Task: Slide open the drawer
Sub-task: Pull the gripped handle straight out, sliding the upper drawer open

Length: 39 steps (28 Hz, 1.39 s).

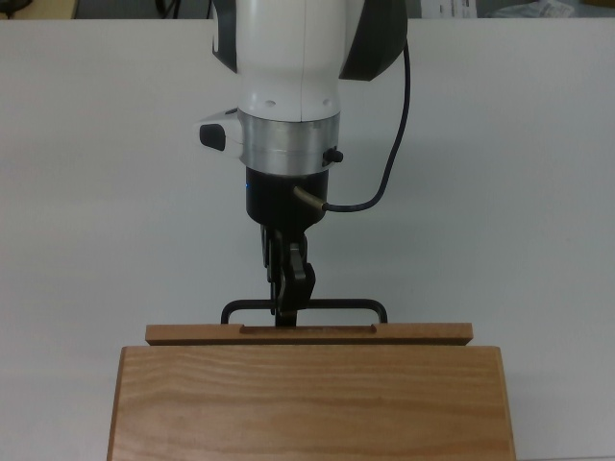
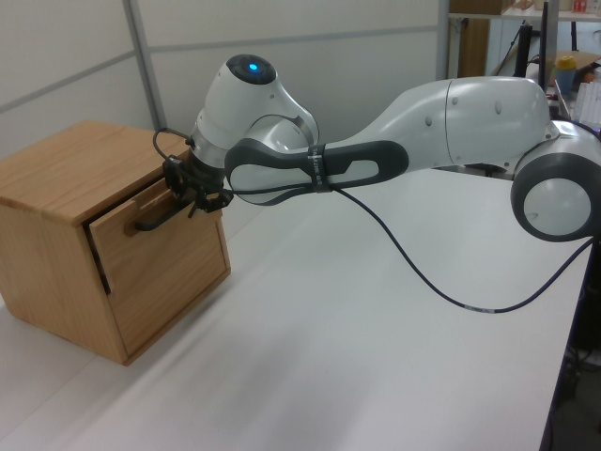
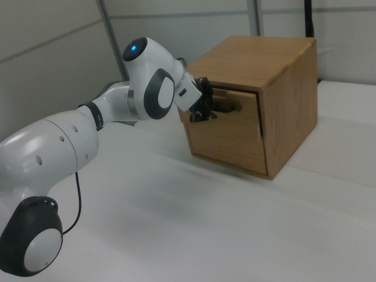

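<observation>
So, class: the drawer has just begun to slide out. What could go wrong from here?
1. The pincer holds only the thin black handle; it could slip off mid-pull.
2. The drawer is barely out of the cabinet; an off-line pull might jam it.
3. The light cabinet could slide along the table instead.

A plain white counter [image 2: 376, 357] carries the scene. A wooden cabinet [image 2: 56, 244] stands directly on it, near the left view's left edge. In the top view the cabinet sits at the bottom middle.
</observation>
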Available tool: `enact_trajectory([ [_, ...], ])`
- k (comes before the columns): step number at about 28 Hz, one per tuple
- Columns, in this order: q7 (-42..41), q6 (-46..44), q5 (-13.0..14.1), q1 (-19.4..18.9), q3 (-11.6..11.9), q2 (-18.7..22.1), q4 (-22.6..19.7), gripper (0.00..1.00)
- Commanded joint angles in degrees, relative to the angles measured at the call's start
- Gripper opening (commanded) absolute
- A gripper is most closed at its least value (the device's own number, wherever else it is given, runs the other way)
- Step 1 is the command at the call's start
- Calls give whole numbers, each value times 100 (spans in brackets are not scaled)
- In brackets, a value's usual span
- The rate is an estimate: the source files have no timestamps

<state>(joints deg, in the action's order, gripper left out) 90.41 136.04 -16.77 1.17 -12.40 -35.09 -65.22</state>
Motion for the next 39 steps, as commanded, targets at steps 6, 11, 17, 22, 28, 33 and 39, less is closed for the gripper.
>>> enact_trajectory([
  [6,767,-614,-64,-143,28,90,10,0],
  [11,838,-799,-20,-73,-103,266,-218,0],
  [17,838,-799,-2,111,-368,591,-491,0],
  [22,838,-834,7,200,-447,802,-728,0],
  [28,838,-966,16,235,-447,1039,-1018,0],
  [33,830,-983,130,270,-456,1329,-1440,0],
  [39,803,-1010,200,270,-456,1681,-1897,0],
])
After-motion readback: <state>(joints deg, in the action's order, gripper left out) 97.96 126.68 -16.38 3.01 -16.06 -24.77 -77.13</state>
